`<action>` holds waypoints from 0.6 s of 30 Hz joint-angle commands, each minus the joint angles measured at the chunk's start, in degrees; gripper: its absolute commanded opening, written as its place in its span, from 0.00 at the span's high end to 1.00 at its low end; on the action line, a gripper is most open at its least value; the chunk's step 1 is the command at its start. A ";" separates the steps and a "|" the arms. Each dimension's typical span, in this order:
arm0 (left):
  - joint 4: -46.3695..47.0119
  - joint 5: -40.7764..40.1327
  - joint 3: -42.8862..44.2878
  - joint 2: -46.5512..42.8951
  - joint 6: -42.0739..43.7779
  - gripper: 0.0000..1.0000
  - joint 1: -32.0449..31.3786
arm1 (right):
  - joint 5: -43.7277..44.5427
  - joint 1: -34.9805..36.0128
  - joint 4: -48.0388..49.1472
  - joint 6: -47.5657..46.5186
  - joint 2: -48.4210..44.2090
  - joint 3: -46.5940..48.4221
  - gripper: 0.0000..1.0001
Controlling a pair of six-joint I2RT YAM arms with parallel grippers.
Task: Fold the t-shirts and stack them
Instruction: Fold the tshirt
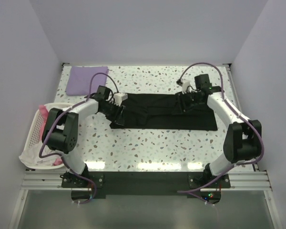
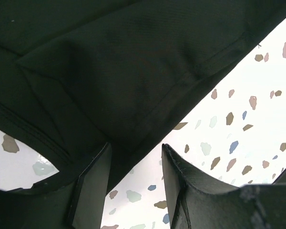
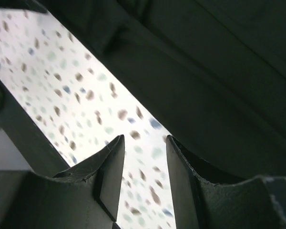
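Observation:
A black t-shirt lies across the middle of the table, folded into a long flat strip. A lavender t-shirt rests as a flat square at the back left corner. My left gripper hovers over the strip's left end. In the left wrist view that gripper is open, the black t-shirt and its hem lying just beyond the fingertips, nothing gripped. My right gripper is over the right half of the strip. Its wrist view shows the right gripper open over bare table, the black t-shirt beside it.
A white lattice laundry basket with pink and white clothes stands off the table's left edge. The speckled tabletop runs in front of the strip to the near rail. Purple cables loop from both arms.

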 commanded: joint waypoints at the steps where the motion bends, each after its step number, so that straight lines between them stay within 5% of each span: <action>1: -0.02 3.18 2.26 1.00 -1.95 0.48 1.38 | -3.22 7.03 16.46 16.09 0.71 -2.68 0.55; 10: 1.99 3.88 1.65 2.67 -3.09 0.48 1.47 | 6.71 20.31 30.64 30.61 10.72 -3.92 0.53; 18: 4.01 5.02 1.38 4.25 -4.76 0.51 1.38 | 10.76 22.79 32.84 36.94 17.05 -3.48 0.53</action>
